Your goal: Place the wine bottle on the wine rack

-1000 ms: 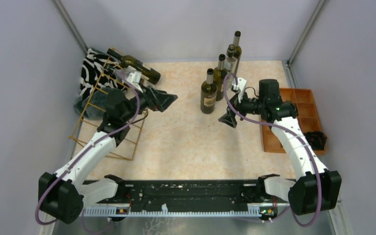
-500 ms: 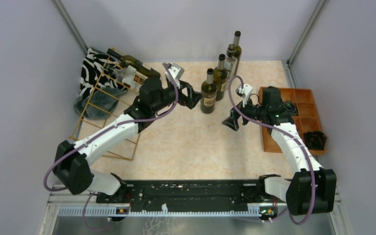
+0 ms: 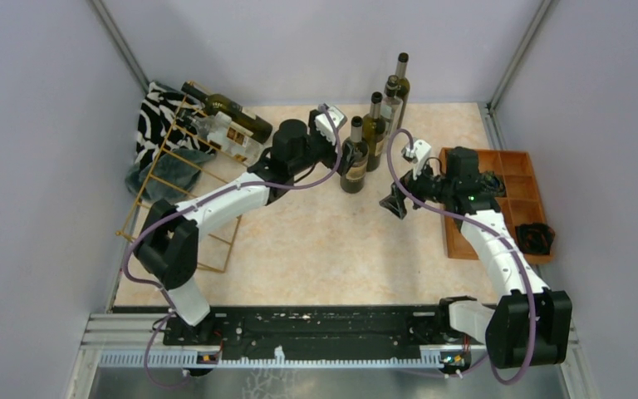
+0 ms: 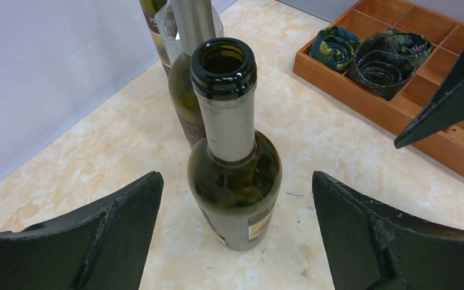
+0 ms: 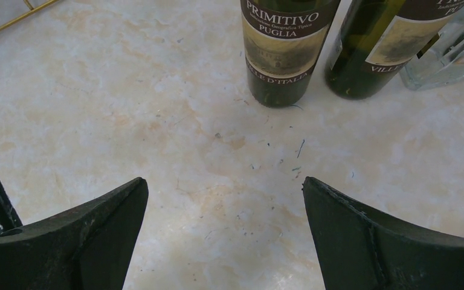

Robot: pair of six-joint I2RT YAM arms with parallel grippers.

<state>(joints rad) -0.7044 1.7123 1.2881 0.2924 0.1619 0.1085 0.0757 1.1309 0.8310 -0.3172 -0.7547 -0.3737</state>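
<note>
Wine bottle [image 3: 354,160], dark green with an open mouth and a label that reads PRIMITIVO PUGLIA, stands upright on the marble-patterned table [image 3: 316,249], a little far of the middle. It is the nearest one of a row of four bottles; the second dark bottle [image 3: 374,125] is just behind it, then a clear glass bottle [image 3: 392,101] and one more dark bottle [image 3: 400,79] close to the far wall. The left gripper [image 3: 336,154] is at the left side of the wine bottle with its fingers spread wide. In the left wrist view the bottle is between the two fingers, and neither of them touches the glass. The right gripper [image 3: 393,202] hangs to the right and a little nearer, also wide open and holding nothing (its camera looks at the bottom part of the bottles). The wine rack [image 3: 166,179], of gold wire, stands slanted at the far left, well apart from the wine bottle, and two bottles [image 3: 231,115] already lie on its upper part. A zebra-patterned cloth [image 3: 154,116] is behind the rack. At the right lies a wooden tray [image 3: 498,208] with rolled cloths [image 4: 386,57] in some compartments.
</note>
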